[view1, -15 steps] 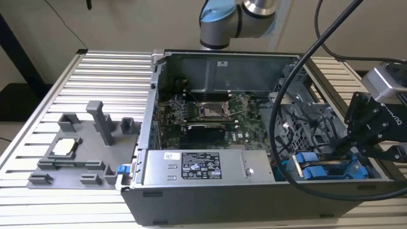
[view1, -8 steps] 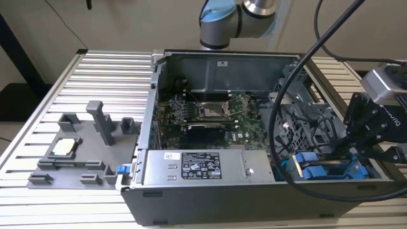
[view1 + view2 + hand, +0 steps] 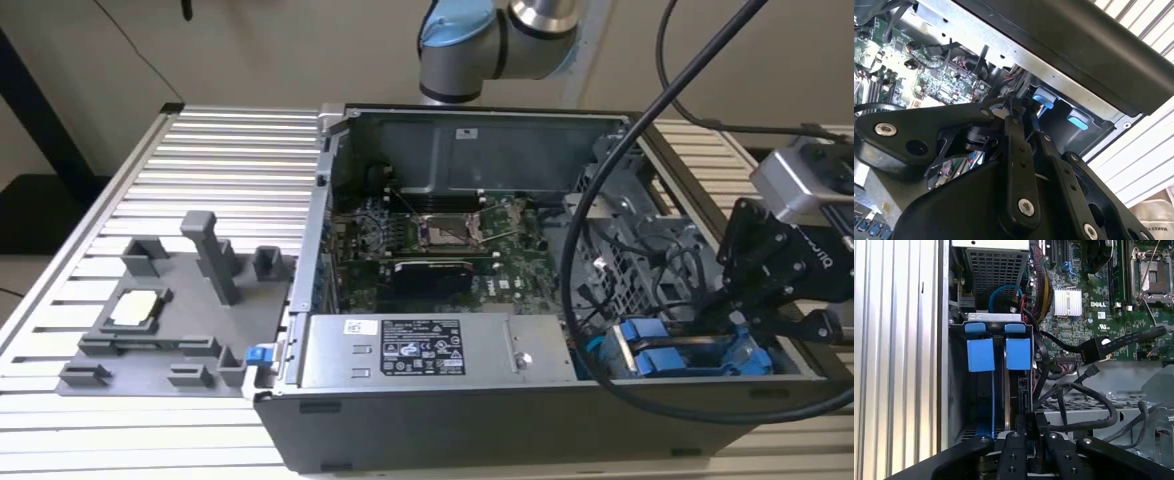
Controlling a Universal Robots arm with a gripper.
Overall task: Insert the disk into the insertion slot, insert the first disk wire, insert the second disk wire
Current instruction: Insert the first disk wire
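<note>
the disk (image 3: 1018,354) sits in the insertion slot (image 3: 999,318) with its blue tabs showing, so step 1 looks done. 2 black wire plugs (image 3: 1095,346) hang loose, so both wires seem left. the arm (image 3: 501,40) reaches into the case (image 3: 534,420), claw (image 3: 1028,426) pressed together at the disk's edge.

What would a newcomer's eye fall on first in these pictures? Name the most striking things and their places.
The bright blue end tabs of the disk stand out first at the exterior view's right, seated in the insertion slot, with the black gripper close over them. Next comes the open computer case on the slatted table, its green motherboard exposed in the middle.
</note>
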